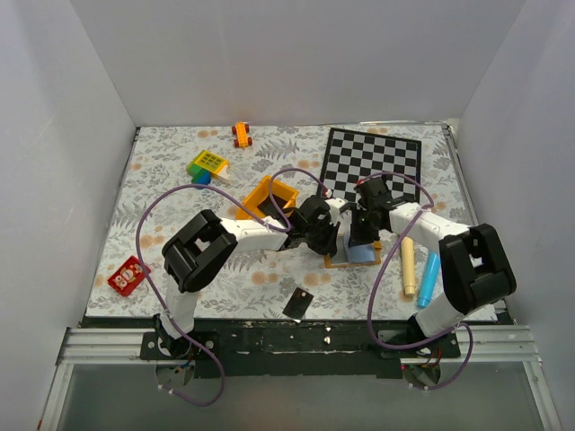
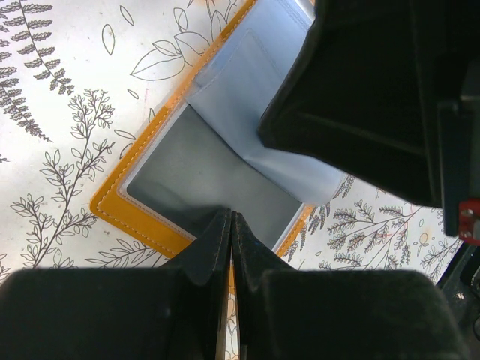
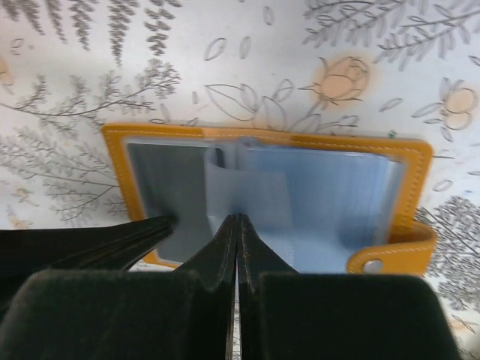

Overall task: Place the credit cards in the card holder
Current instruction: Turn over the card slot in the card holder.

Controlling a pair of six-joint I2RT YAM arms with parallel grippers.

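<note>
Between the two tools on the leaf-print table [image 1: 180,171], the tan stitched card holder [image 3: 337,195] lies spread flat, glossy blue-grey sleeves up, long axis left to right. The left tool [image 2: 231,217] and right tool [image 3: 237,217], fingers pressed together, meet its edge and lifted sleeve, respectively. One thin black credit card [image 1: 298,303] lies near its front.

Card holder [image 1: 346,258]: tan-orange, open flat, pale blue-grey inside up, snap tab at one end. One clear inner sleeve looks lifted at the fold, though the view is blurry. One black credit card [image 1: 298,303] lies flat, skewed, well apart towards the near edge.
</note>
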